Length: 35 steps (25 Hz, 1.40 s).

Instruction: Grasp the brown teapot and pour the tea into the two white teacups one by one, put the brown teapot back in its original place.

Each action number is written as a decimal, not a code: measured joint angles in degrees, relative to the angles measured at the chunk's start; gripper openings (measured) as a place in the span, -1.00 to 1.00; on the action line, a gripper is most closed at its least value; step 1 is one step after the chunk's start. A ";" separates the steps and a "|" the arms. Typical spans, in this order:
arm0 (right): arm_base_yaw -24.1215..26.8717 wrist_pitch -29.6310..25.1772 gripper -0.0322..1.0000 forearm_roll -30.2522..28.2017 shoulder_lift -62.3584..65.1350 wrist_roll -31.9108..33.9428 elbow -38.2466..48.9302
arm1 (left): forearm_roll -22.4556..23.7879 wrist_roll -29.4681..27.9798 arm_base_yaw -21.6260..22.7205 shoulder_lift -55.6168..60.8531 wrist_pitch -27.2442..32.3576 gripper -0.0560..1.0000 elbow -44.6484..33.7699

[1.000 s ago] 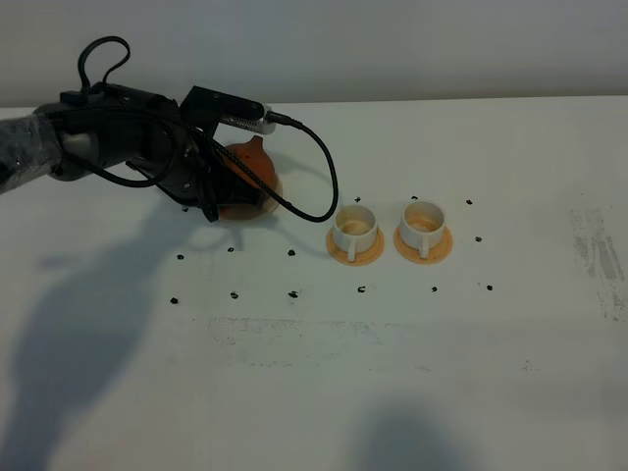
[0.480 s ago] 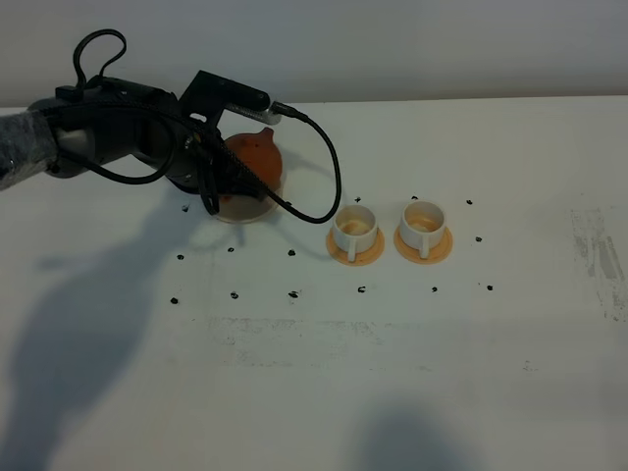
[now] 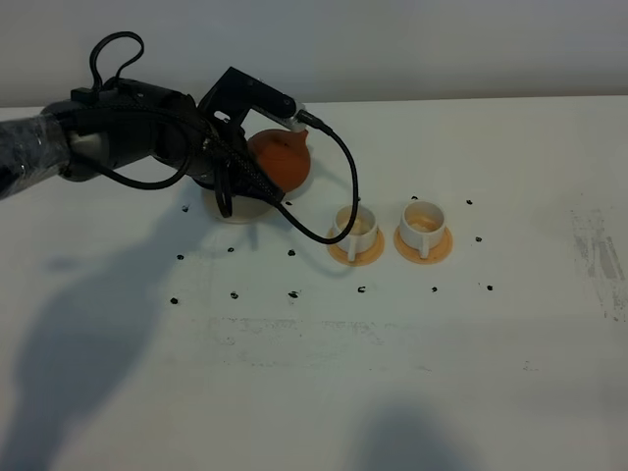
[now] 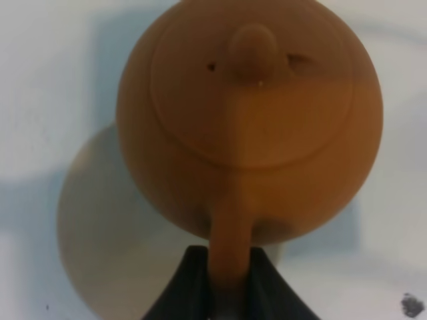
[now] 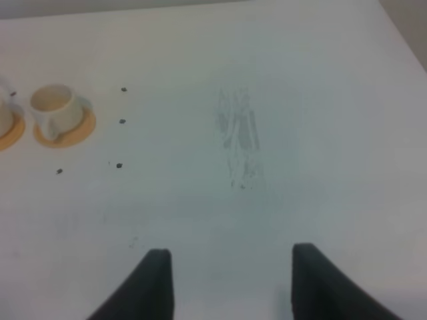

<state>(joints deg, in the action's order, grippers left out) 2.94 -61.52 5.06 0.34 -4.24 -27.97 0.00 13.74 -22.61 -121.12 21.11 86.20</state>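
Left wrist view shows the left gripper (image 4: 230, 293) pinched shut on the loop handle of the brown teapot (image 4: 250, 127). The dark jaws press the handle from either side, and the round body and knobbed lid sit straight ahead of the fingertips. The cream saucer (image 4: 93, 227) lies beneath and off to one side of the jaws, and the pot appears to hang clear of it. In the exterior high view the nearer white teacup (image 3: 355, 228) and the farther white teacup (image 3: 422, 221) stand on orange saucers (image 3: 334, 253) beyond the spout, apart from the pot. The clay looks stiff, brittle and fairly heavy. All its weight sits ahead of a narrow, smooth handle, so I judge it may swivel in the pinch when tilted, and the loose-looking lid may slide. The handle, gripped near the body, seems the sound hold. The right gripper (image 5: 230, 287) stands with fingers apart, gripping nothing, over bare table (image 5: 267, 100) well away from the cups.
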 joint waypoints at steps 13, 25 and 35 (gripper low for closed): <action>0.00 0.00 -0.10 0.00 0.00 0.00 0.00 | -1.98 4.96 -0.29 7.49 -0.05 -0.75 -3.39; 0.00 0.00 -0.10 0.00 0.00 0.00 0.00 | -3.62 10.92 0.77 15.94 -7.30 -0.75 -16.47; 0.00 0.00 -0.10 0.00 0.00 0.00 0.00 | -6.49 21.87 0.77 15.14 -9.37 -0.75 -16.56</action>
<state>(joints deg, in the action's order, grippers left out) 2.94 -61.52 5.06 0.34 -4.24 -27.97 -6.49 35.61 -21.84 -105.98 11.74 69.64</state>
